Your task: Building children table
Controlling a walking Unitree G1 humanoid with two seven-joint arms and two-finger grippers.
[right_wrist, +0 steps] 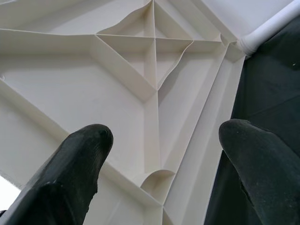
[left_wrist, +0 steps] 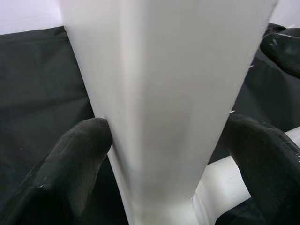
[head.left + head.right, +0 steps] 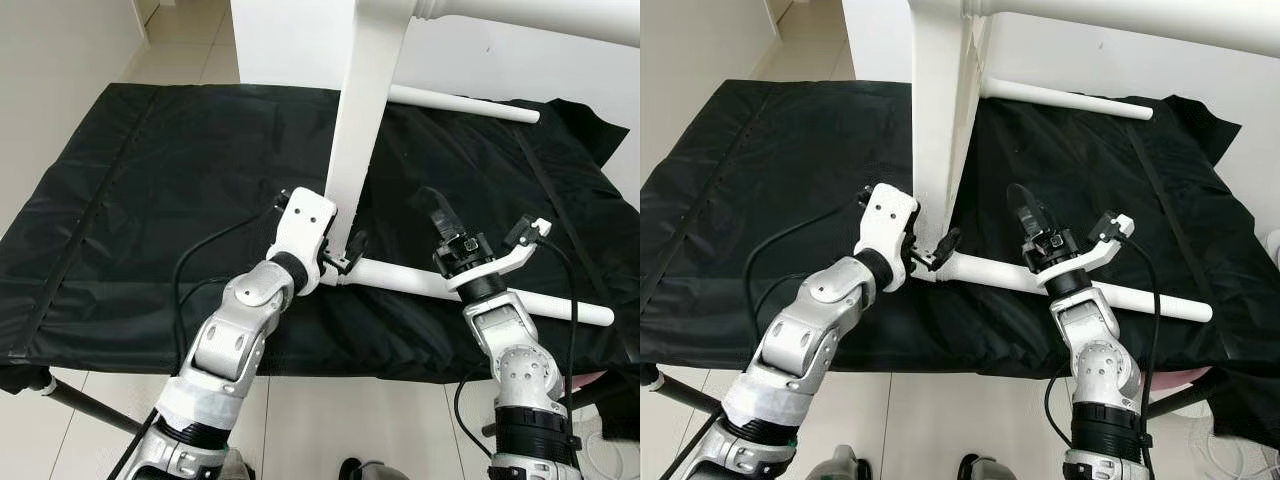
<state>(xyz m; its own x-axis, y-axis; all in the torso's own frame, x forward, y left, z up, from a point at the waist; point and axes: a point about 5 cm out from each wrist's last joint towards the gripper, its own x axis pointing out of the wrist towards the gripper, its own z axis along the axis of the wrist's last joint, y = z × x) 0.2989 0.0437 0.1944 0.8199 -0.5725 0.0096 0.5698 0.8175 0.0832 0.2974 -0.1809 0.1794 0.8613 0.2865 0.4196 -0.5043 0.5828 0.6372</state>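
Evidently the left tool (image 3: 338, 252) clamps the white tabletop's rim (image 3: 360, 130) to keep it standing on edge over the black-covered desk (image 3: 130, 200), while the right tool (image 3: 1072, 232) gapes empty nearby.

- The scene is viewed from the robot's head by the two eye views, forward and steeply down, over the near edge of the black-covered tabletop (image 3: 120, 200).
- The same stretch is shared by both eyes: the white tabletop on edge, its legs (image 3: 1110, 293) and both arms; everything is set a little further left in the right eye view.
- The left wrist view is aimed along the left tool (image 2: 168, 154), very close to the white tabletop's rim.
- The right wrist view is aimed roughly level between the fingers of the right tool (image 1: 164, 140), at the ribbed white underside (image 1: 140, 70) close ahead.
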